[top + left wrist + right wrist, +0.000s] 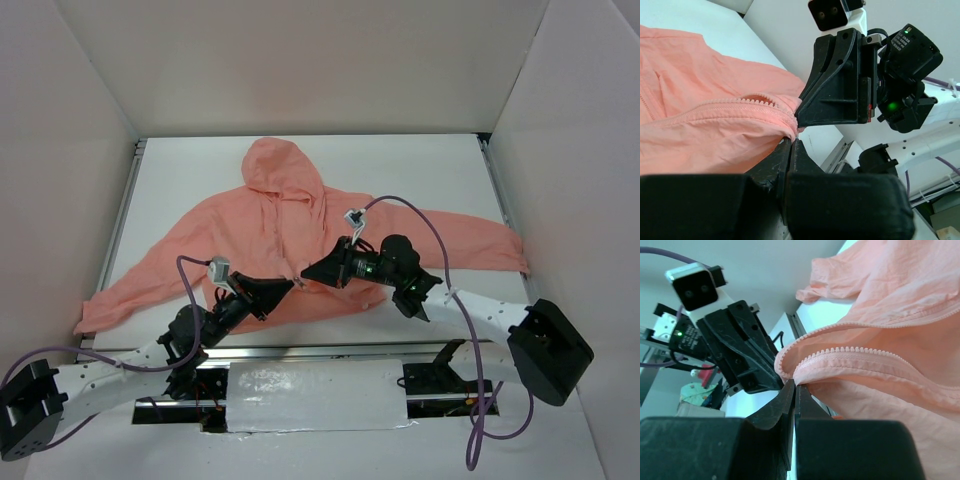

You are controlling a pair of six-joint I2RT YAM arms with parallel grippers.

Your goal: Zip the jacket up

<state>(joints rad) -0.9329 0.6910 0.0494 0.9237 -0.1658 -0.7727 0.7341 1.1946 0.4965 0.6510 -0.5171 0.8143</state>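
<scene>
Left claw (294, 283) and right claw (306, 272), side by side, each clamped on the jacket (265, 225) at its zipper's foot.

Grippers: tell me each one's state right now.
Left gripper: closed, pinching the jacket at its lower front edge.
Right gripper: closed, pinching the jacket there too.

We stretch both arms inward and low; our left claw (290, 284) and right claw (308, 270) nearly meet, each clamped on the jacket (270, 220).
</scene>
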